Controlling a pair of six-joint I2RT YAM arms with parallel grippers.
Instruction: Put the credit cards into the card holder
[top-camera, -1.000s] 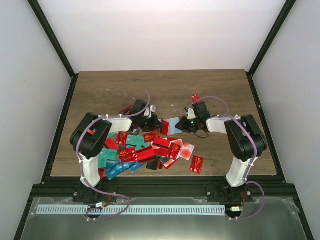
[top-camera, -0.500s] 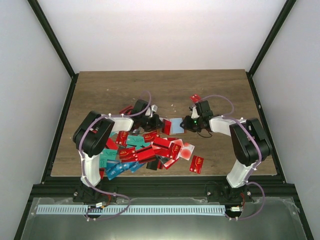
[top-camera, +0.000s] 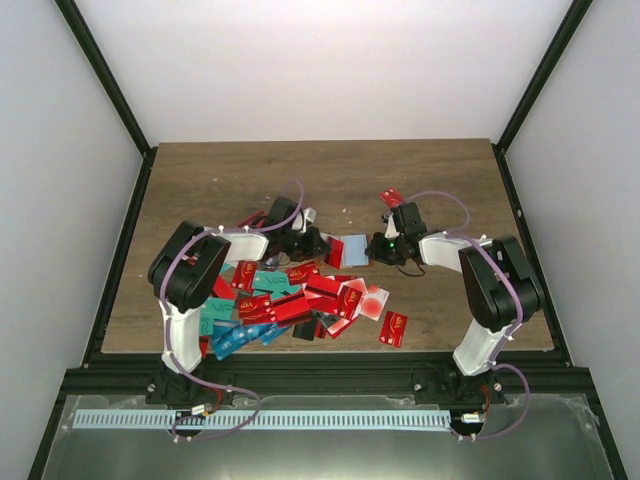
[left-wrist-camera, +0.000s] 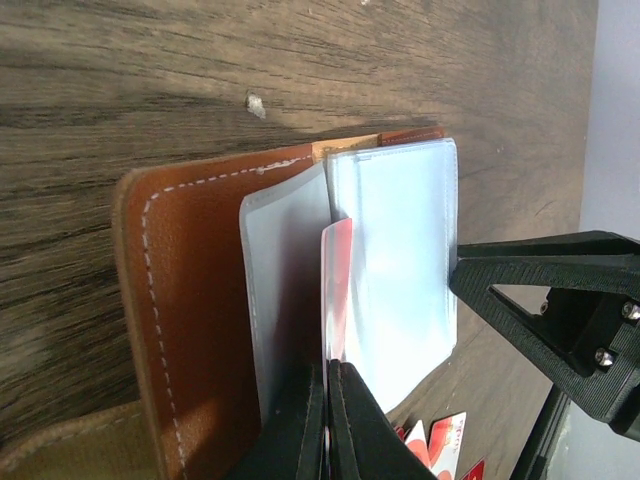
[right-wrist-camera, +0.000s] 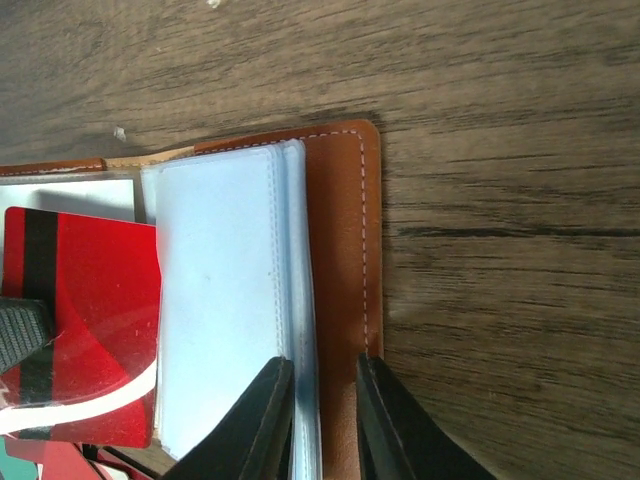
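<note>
Left gripper (left-wrist-camera: 326, 378), mine: clamped on one red card (left-wrist-camera: 338, 285), edge-on at a clear sleeve (left-wrist-camera: 395, 250) of the card holder (left-wrist-camera: 195, 300) (open, mid-table (top-camera: 220, 180), beyond the loose credit cards (top-camera: 290, 300)). I should feed it straight along the sleeve mouth, slowly, lest it buckle. Right gripper (right-wrist-camera: 322, 365), mine: narrow, astride the holder's right leaf; I cannot tell whether it grips.

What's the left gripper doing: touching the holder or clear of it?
Touching. Left wrist view: the left gripper is shut on a red card, beside an inner leaf of the holder.
</note>
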